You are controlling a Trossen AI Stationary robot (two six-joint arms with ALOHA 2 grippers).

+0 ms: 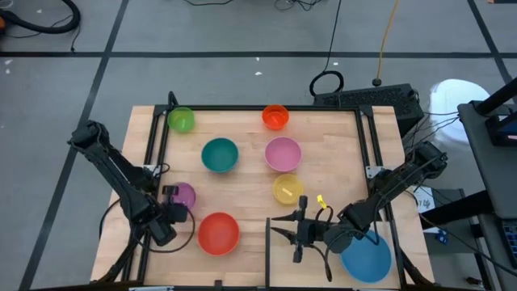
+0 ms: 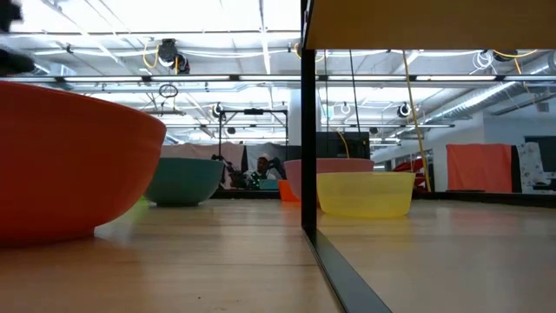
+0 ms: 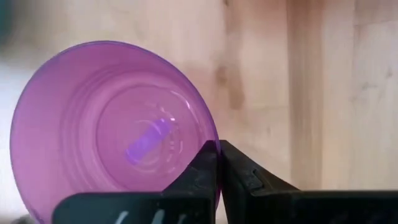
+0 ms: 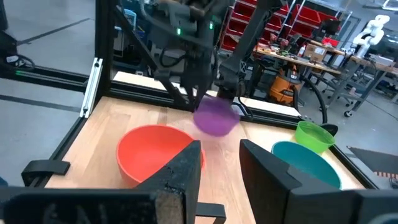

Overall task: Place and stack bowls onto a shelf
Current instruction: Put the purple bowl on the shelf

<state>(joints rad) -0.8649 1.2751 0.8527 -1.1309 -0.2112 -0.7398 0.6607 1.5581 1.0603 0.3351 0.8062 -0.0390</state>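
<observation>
My left gripper (image 1: 176, 199) is shut on the purple bowl (image 1: 186, 194) at the table's left, just beyond the red bowl (image 1: 218, 233). My right gripper (image 1: 296, 230) is open and empty, over the shelf (image 1: 279, 271) at the near right. The blue bowl (image 1: 367, 260) sits on the shelf, partly under the right arm. The teal (image 1: 220, 155), pink (image 1: 283, 153), yellow (image 1: 287, 188), green (image 1: 181, 120) and orange (image 1: 275, 117) bowls stand upright on the tabletop. My left gripper holds the purple bowl by its rim (image 3: 209, 144), one finger inside the bowl and one outside. The bowl's open side faces the wrist camera. In the right wrist view the bowl (image 4: 216, 117) hangs clear of the table, below the fingers.
The shelf's dark upright divider (image 2: 307, 130) stands in the low view, with the shelf board (image 2: 426, 24) above it. The yellow bowl (image 2: 365, 193) lies close beyond the shelf. A dark frame rail (image 1: 266, 107) runs along the table's far edge.
</observation>
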